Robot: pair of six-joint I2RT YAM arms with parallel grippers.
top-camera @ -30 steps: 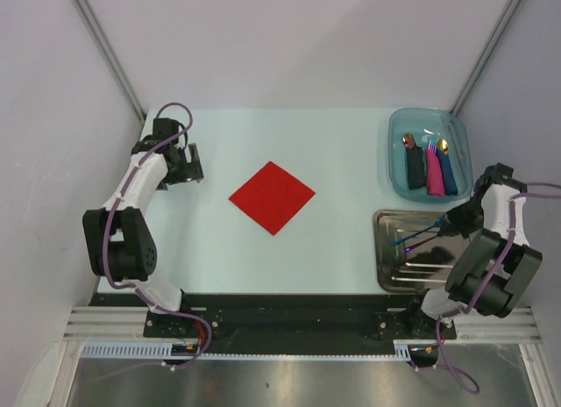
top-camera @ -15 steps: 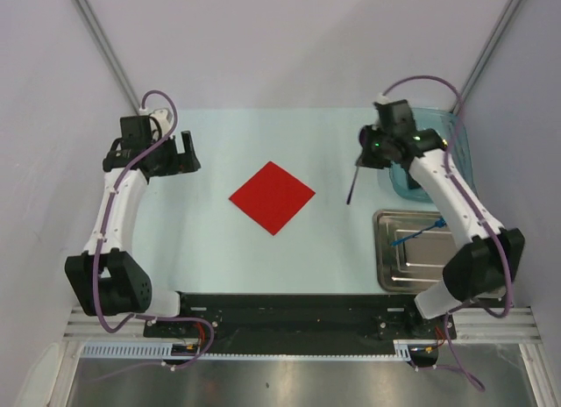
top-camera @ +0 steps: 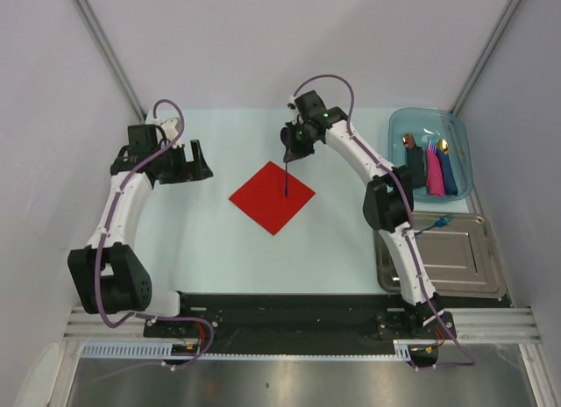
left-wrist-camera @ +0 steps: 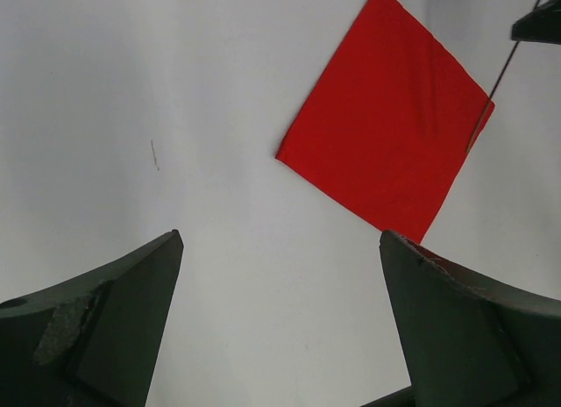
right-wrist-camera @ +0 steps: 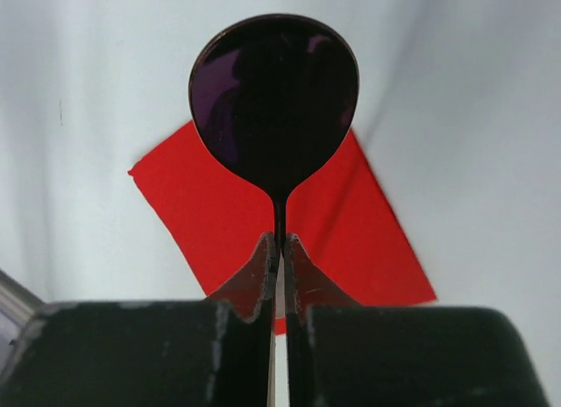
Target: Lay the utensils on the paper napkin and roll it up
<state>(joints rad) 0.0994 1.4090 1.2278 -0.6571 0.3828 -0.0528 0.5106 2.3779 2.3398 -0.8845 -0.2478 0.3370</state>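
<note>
From above, my right claw [top-camera: 292, 150] is over the middle of the counter [top-camera: 219, 249], nearer its far edge. It is clamped on the spoon [top-camera: 287, 179], whose thin dark handle hangs down over the far right side of the red napkin [top-camera: 272, 197]. I cannot tell whether the handle's tip touches the paper. The napkin lies flat as a diamond in the middle of the counter. My left claw [top-camera: 195, 161] is near the left edge with its fingers spread wide and nothing between them. The blue utensil [top-camera: 434, 224] lies in the far part of the metal tray [top-camera: 456, 258] at the near right corner. A clear blue bin [top-camera: 460, 139] at the far right corner holds finished rolls [top-camera: 436, 170].

My left wrist camera shows both dark fingers [left-wrist-camera: 114, 328] apart over bare counter, with the napkin [left-wrist-camera: 386, 135] ahead and the spoon handle [left-wrist-camera: 491, 100] at its right corner.

My right wrist camera shows the fingers [right-wrist-camera: 259, 275] pinched together on the handle just below the purple bowl [right-wrist-camera: 273, 104], with the napkin [right-wrist-camera: 210, 205] beneath.
</note>
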